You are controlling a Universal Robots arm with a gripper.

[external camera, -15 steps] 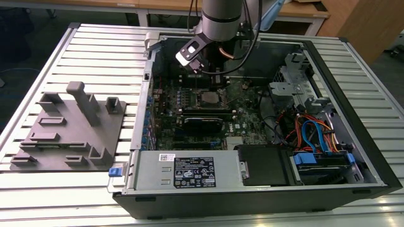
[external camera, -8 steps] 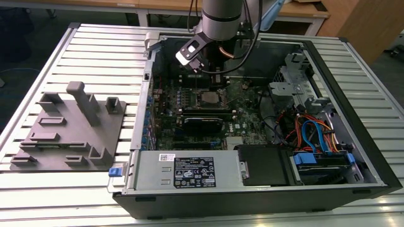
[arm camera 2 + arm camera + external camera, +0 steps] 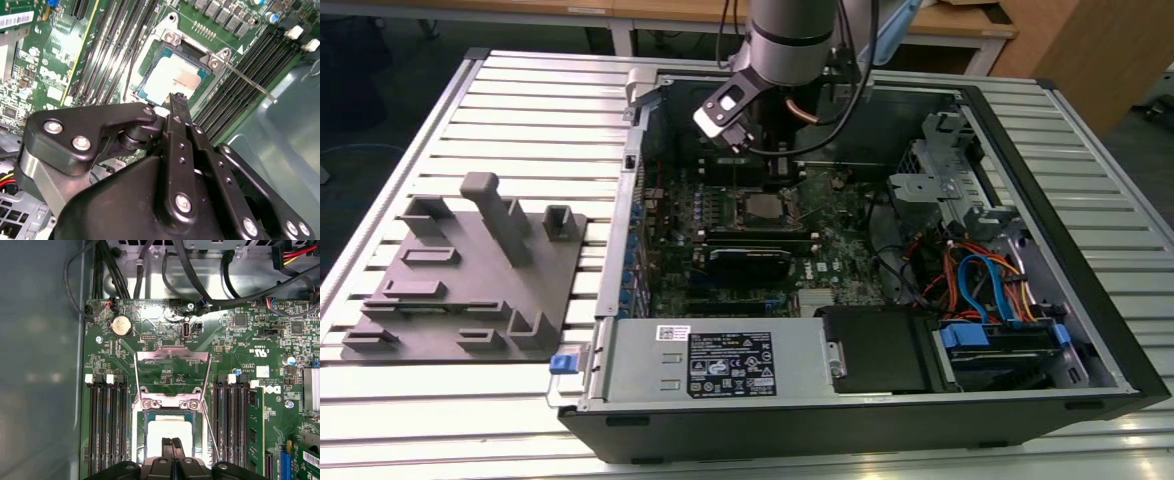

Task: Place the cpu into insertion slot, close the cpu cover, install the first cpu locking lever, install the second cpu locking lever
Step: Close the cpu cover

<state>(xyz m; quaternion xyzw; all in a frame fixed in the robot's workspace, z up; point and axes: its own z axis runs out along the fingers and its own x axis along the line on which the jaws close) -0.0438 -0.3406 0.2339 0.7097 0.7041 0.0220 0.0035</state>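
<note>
The black, jointed metal claw (image 3: 172, 443) hangs just above the socket. Its two slim fingertips are pressed together with nothing between them, so it is clenched and empty.

Directly beneath it lies the cpu (image 3: 170, 432), a small flat square chip with a matt silvery-grey metal top. It sits level inside the insertion slot (image 3: 170, 401), a square socket with a black and silver rim. The first step therefore looks done.

Just beyond the chip is the cpu cover (image 3: 172, 356), a thin silver sheet-metal frame with a large square window. It is swung up and back on its hinge, well clear of the chip, with green board showing through the window, so it has yet to be closed.

The locking levers are thin wire rods. One bare steel lever (image 3: 210, 427) slants along one side of the socket, and a darker lever (image 3: 131, 65) runs along the opposite side. Neither seems latched.

Further out, long narrow black memory slots (image 3: 105, 430) flank the socket on the glossy green circuit board (image 3: 150, 320). A round silver coin battery (image 3: 121, 326) and black cables (image 3: 200, 285) sit past them.

In the exterior view, the open dark computer case (image 3: 1107, 340) rests on a ribbed aluminium counter (image 3: 520, 110), beside a grey moulded fixture plate (image 3: 467, 270).
</note>
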